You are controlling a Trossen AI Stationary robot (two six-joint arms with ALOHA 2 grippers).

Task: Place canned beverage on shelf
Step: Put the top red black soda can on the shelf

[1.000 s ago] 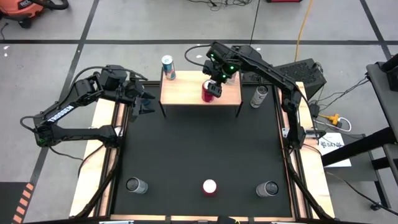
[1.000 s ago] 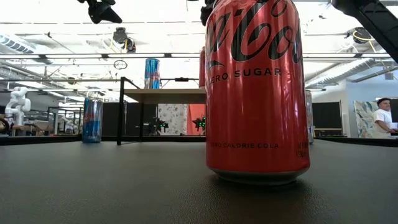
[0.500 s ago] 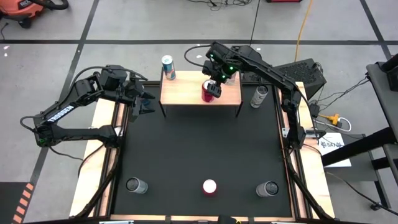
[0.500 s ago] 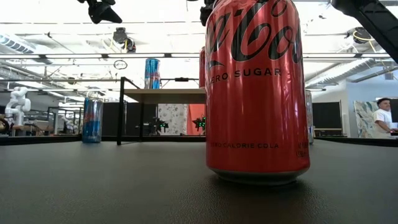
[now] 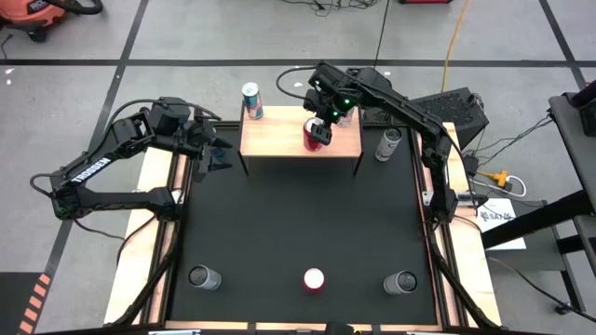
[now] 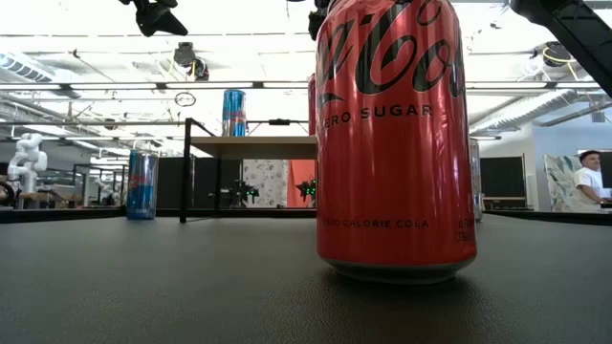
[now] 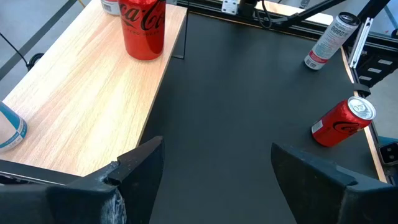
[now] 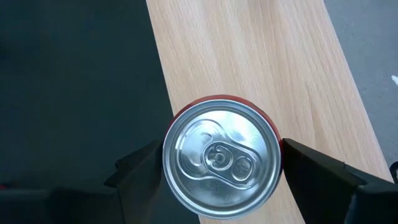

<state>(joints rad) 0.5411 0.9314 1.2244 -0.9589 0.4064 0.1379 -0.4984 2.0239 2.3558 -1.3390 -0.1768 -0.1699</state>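
High view: the right gripper (image 5: 318,133) hung over the red cola can (image 5: 312,136) standing on the shelf (image 5: 279,140), beside its front edge; the left gripper (image 5: 212,152) waited off the shelf's left end, fingers apart.

Low view: a near cola can (image 6: 396,143) hid much of the shelf.

Right wrist view: the fingers (image 8: 142,167) flanked the can, slightly apart; contact was unclear.
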